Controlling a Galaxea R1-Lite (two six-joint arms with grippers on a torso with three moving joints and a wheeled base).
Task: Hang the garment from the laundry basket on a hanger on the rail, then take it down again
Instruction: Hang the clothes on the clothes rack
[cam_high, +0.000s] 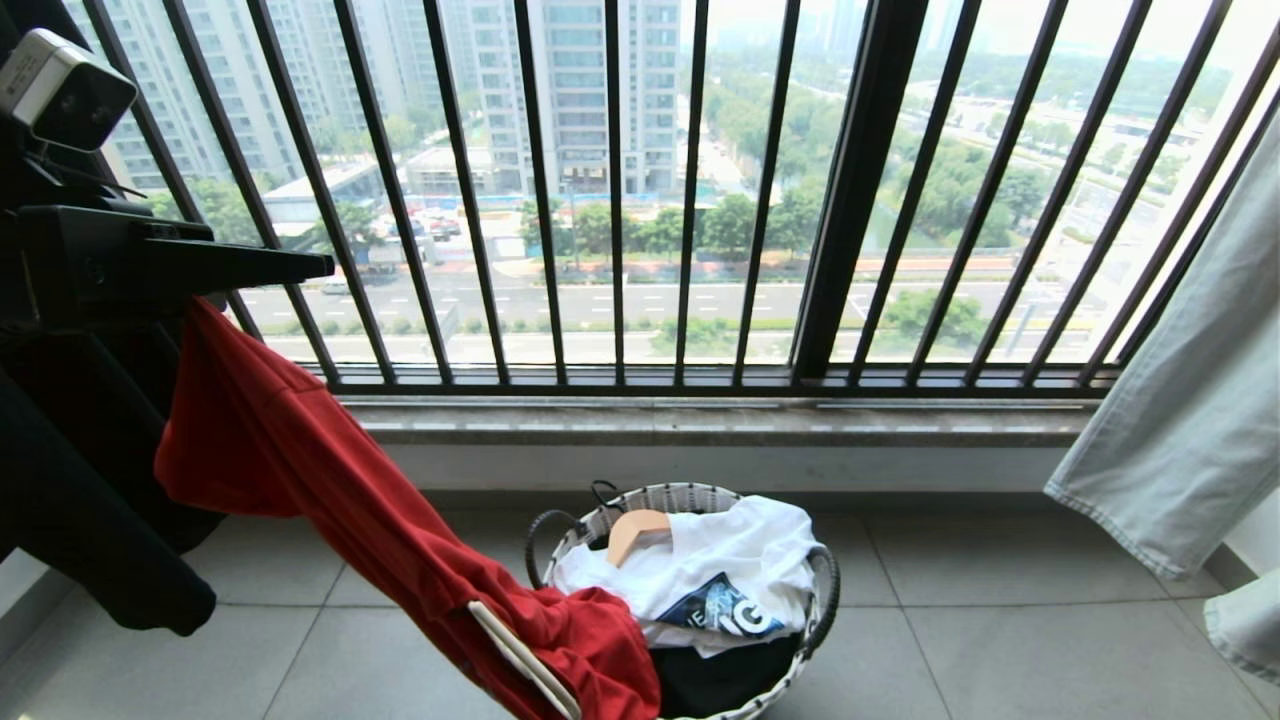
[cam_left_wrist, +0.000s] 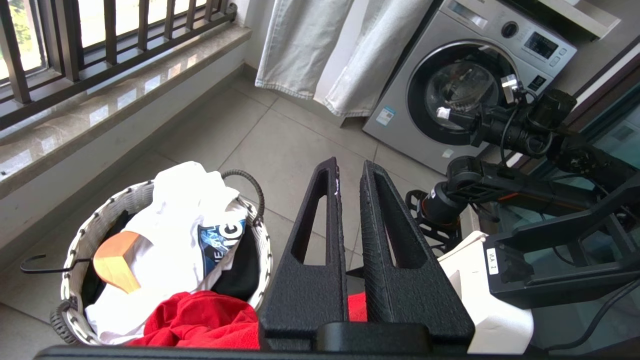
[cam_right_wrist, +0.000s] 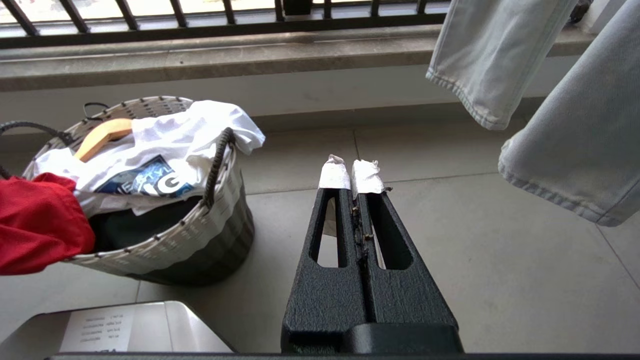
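Left gripper (cam_high: 300, 268) sits high at your left in the head view, fingers nearly together and level, with the red garment (cam_high: 300, 470) hanging from beneath it and sloping down to the laundry basket (cam_high: 690, 497); the pinch point itself is hidden, so you cannot confirm what the fingers touch. Your left wrist view shows only a narrow slit between those fingers, red cloth bunched below them. Right gripper (cam_right_wrist: 351, 172) appears only in the two wrist views: white-taped tips pressed together, nothing between them, hanging over bare floor tile beside the basket.

Head view alone gives you the off-white hanger (cam_high: 525, 655), a slim arm poking out of the red cloth at the basket's near edge. Left wrist view alone gives you the washing machine (cam_left_wrist: 450, 65). All three show the white printed garment (cam_high: 740, 560) and the tan wooden hanger (cam_high: 635, 530) in the basket, and pale jeans (cam_high: 1190, 400) hanging at your right
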